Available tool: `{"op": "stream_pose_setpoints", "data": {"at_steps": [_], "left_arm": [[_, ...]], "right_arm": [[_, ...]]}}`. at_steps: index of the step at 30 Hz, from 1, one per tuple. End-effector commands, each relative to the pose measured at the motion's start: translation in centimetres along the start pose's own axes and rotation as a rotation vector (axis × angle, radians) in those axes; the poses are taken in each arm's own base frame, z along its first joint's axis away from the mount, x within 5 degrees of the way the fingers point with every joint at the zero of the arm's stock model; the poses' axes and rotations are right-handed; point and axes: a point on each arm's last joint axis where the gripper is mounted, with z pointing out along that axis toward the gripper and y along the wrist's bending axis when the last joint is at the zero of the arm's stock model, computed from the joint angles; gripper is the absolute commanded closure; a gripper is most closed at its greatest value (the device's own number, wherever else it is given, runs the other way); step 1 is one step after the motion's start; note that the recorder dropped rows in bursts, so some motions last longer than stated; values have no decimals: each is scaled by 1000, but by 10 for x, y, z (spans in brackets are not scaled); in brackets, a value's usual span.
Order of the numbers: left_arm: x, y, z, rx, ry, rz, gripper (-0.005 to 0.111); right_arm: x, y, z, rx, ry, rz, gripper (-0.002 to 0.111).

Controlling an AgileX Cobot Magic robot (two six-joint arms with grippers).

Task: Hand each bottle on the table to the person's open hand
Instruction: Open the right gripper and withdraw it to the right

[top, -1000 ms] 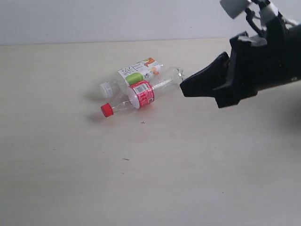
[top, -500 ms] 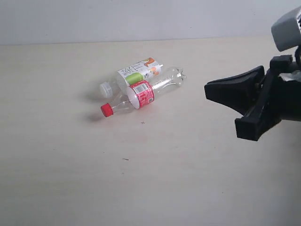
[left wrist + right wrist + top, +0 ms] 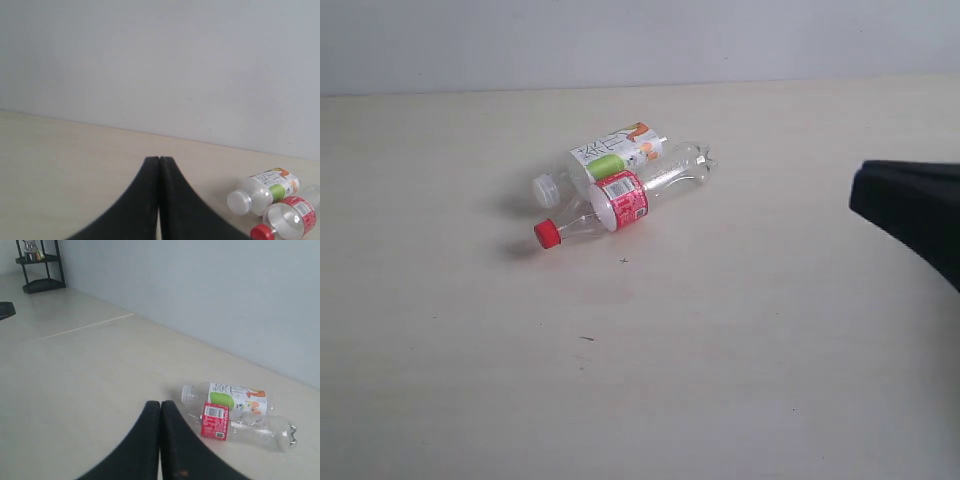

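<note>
Beige wood-grain table (image 3: 620,400) occupies the foreground of the exterior view. Further in, at that view's right edge, the right gripper (image 3: 160,405) hangs above the surface, jaws pressed together and carrying nothing, well apart from the bottles. The left gripper (image 3: 159,161) (seen in its own wrist view and at the left edge of the right wrist view) is likewise closed and empty.

Beyond, mid-table, the red-label bottle (image 3: 623,202) lies on its side with its red cap toward the left of that view. It is touching the white-label bottle (image 3: 615,156), which lies just behind it, also on its side. A plain grey wall (image 3: 640,40) closes the scene.

Assessment: no bottle is in hand, and the right gripper is drawing away from the bottles. A pick calls for opened jaws and a grasp across a bottle body; taking one may roll its neighbour.

Count: bottles, two; grippers, two; open hand, none in view, so the delivery point cannot be placed.
</note>
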Motion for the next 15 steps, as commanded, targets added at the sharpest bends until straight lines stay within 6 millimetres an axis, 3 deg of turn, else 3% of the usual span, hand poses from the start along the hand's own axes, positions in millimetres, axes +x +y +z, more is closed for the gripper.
{"op": "stream_pose_setpoints", "data": {"at_steps": [1,6,8,9,11,15], "left_arm": [[0,0,0,-2,-6,-1,106],[0,0,0,-2,-6,-1,106],[0,0,0,-2,-6,-1,106],[0,0,0,-2,-6,-1,106],[0,0,0,-2,-6,-1,106],[0,0,0,-2,-6,-1,106]], "right_arm": [[20,14,-18,6,-70,-28,108],[46,27,-41,57,-208,-115,108],[57,27,-43,63,-257,45,108],[62,26,-42,32,-268,263,108],[65,27,-41,-6,-261,511,108],[65,26,-41,-12,-264,612,108]]}}
